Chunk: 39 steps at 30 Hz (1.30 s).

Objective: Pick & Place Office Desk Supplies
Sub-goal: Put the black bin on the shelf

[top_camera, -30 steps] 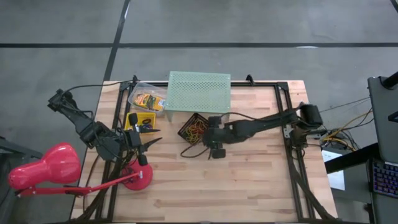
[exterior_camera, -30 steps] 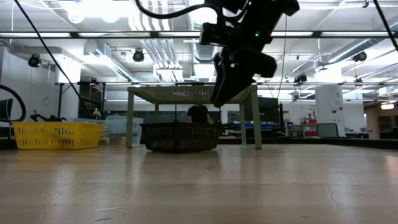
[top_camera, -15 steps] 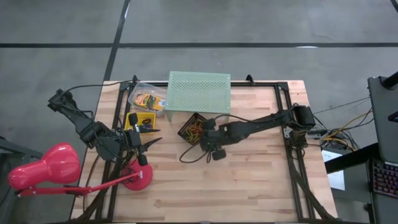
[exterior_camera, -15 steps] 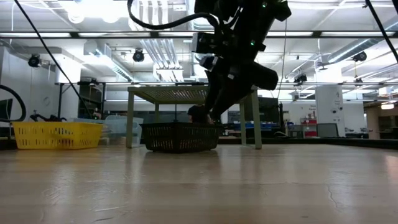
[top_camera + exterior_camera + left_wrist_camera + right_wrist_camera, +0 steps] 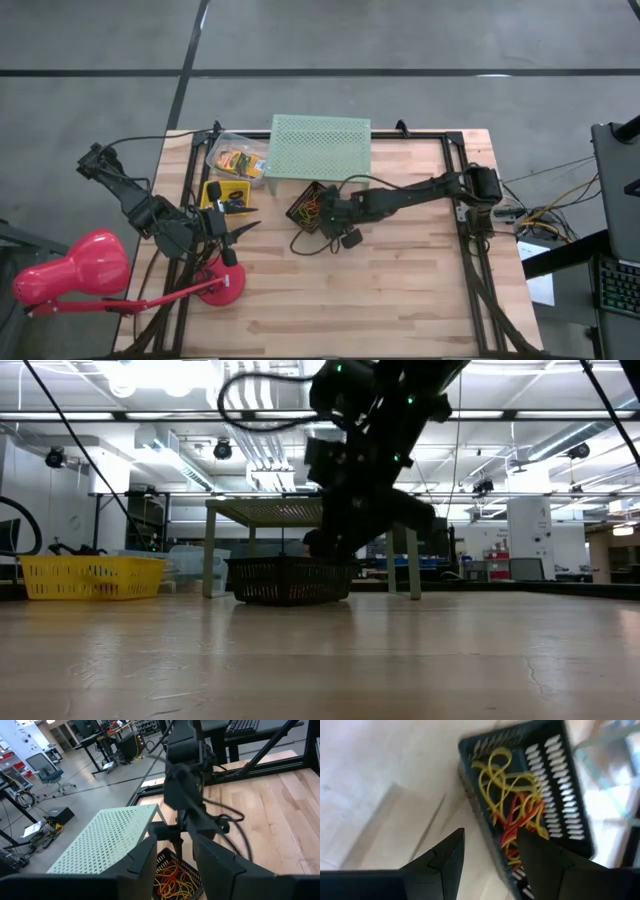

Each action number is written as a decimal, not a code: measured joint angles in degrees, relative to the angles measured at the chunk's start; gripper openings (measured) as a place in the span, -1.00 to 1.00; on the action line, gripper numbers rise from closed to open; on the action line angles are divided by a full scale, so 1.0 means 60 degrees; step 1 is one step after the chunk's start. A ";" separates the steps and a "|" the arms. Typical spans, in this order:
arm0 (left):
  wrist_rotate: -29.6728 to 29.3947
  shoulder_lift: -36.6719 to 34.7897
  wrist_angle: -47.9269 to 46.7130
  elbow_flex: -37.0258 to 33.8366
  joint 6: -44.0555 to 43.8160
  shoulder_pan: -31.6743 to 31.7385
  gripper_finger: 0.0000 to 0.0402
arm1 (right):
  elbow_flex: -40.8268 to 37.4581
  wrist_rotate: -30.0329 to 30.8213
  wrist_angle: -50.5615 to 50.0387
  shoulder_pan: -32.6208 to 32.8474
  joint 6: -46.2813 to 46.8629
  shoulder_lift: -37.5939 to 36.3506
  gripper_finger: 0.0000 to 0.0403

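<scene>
Right gripper (image 5: 322, 214), fingers apart, over black basket (image 5: 309, 207) near desk's rear edge; risk: finger clips rim, tips rubber bands (image 5: 512, 802). Left gripper (image 5: 243, 226) idle, left edge; fingers part-spread, empty.

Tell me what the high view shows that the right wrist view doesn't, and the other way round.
Only the high view shows the pink lamp, the yellow bin, a clear bin of printed packs, and the left hand waiting near the lamp base. Only the right wrist view shows the yellow and red rubber bands strand by strand, framed by the open right hand. Both show the black mesh basket on the wooden table.
</scene>
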 joint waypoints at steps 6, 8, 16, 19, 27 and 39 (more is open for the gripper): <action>-0.0018 -0.0007 -0.0016 0.0000 0.0000 0.0000 -0.34 | -0.0015 -0.0044 0.0166 -0.0327 -0.0037 0.0630 -0.14; -0.0019 -0.0007 -0.0041 0.0000 0.0000 0.0000 -0.34 | -0.0006 -0.0040 0.0182 -0.0349 -0.0197 0.0850 -0.15; -0.0022 -0.0007 -0.0133 0.0003 0.0000 0.0000 -0.34 | -0.0022 -0.0040 0.0237 -0.0331 -0.0426 0.0926 -0.28; -0.0020 -0.0007 -0.0142 0.0004 0.0000 0.0000 -0.34 | -0.0022 -0.0040 0.0278 -0.0338 -0.0415 0.0872 -0.32; -0.0018 -0.0007 -0.0142 0.0004 0.0000 0.0000 -0.34 | -0.0022 -0.0040 0.0295 -0.0328 -0.0357 0.0907 -0.44; -0.0001 -0.0004 -0.0142 0.0002 0.0000 0.0000 -0.34 | 0.0033 -0.0047 0.0260 -0.0179 -0.0324 0.0408 -0.53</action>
